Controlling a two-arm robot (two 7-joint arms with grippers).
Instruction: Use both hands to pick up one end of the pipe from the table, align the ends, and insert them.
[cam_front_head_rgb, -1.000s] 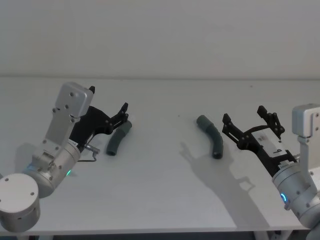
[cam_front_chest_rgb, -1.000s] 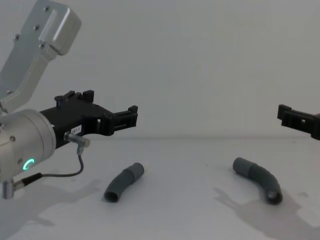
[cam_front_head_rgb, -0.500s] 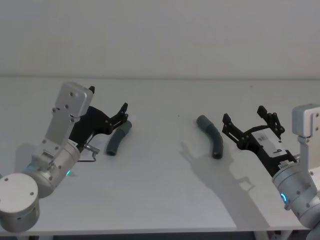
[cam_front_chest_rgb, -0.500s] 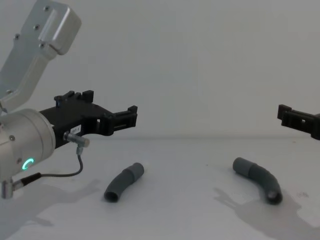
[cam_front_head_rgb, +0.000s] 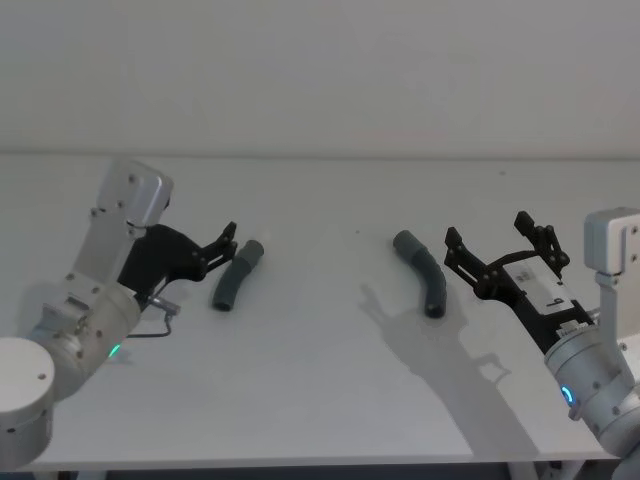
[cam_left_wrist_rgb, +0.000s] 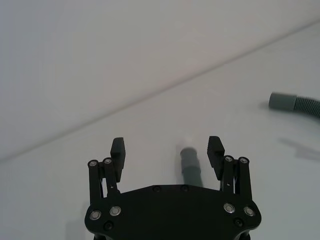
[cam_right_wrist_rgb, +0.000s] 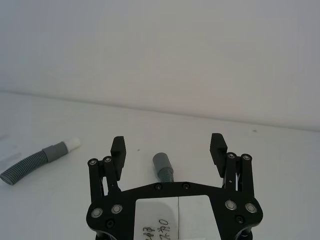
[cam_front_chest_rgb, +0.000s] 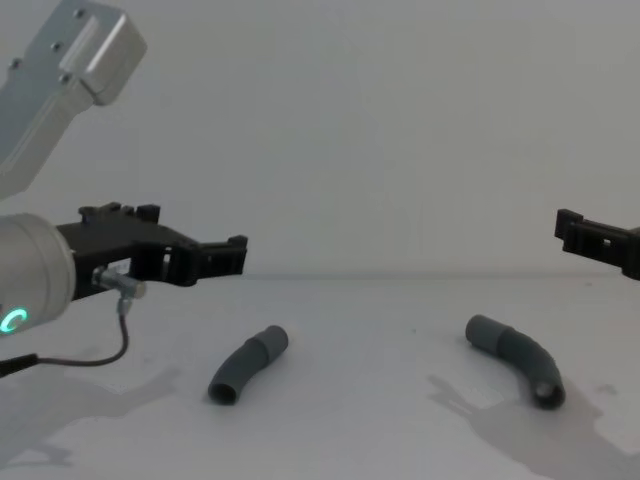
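Head looks down, chest sideways, sharing the table (cam_front_head_rgb: 320, 400).

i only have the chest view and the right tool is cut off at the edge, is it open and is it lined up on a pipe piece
observer: Yes. In the right wrist view the right tool is open, and the right pipe piece lies straight ahead between its fingers, untouched.
operator: and the left tool, open too
observer: Open as well. In the left wrist view the left tool has the left pipe piece lined up ahead between its fingers, not gripped.
operator: which piece has the white tip
observer: The left one. The right wrist view shows a white tip at one end of it.
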